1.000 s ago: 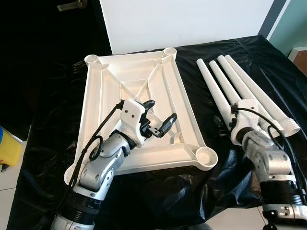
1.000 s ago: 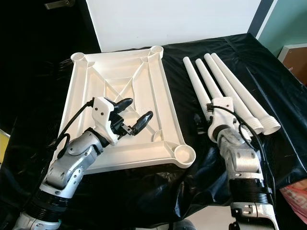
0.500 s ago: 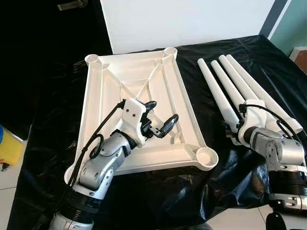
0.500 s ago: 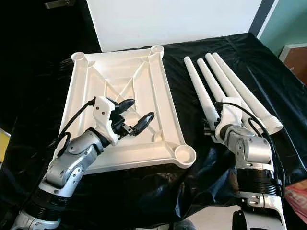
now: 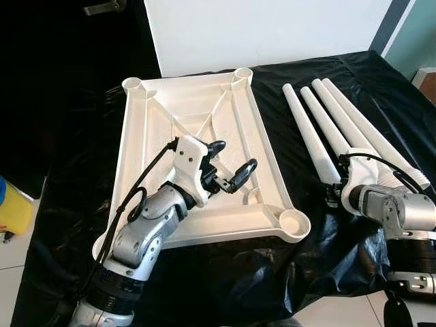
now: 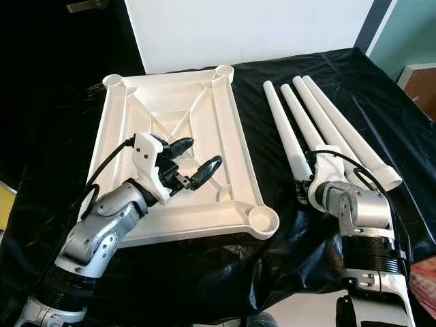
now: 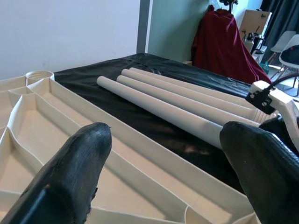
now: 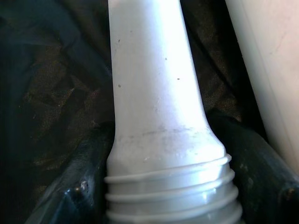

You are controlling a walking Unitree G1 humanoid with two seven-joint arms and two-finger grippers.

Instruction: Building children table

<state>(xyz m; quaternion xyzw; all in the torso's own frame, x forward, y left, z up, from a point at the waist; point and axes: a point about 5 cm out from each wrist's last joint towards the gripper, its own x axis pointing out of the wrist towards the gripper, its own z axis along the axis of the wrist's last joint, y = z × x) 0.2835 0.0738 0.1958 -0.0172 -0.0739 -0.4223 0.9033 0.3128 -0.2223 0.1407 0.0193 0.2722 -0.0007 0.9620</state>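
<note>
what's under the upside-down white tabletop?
The white plastic tabletop, lying ribbed underside up, rests on crinkled black plastic sheeting that spreads out past every edge. Whatever lies beneath that sheet is covered. The left gripper hovers open above the ribs.

Indoor room, home or office unclear: white wall (image 5: 272, 30), teal wall (image 7: 182, 28), tiled floor (image 5: 13, 259), white chairs (image 7: 287, 46), red cloth-draped object (image 7: 224, 44).

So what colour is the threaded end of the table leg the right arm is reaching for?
White, like the whole tapered plastic table leg; the right wrist view shows it best.
</note>
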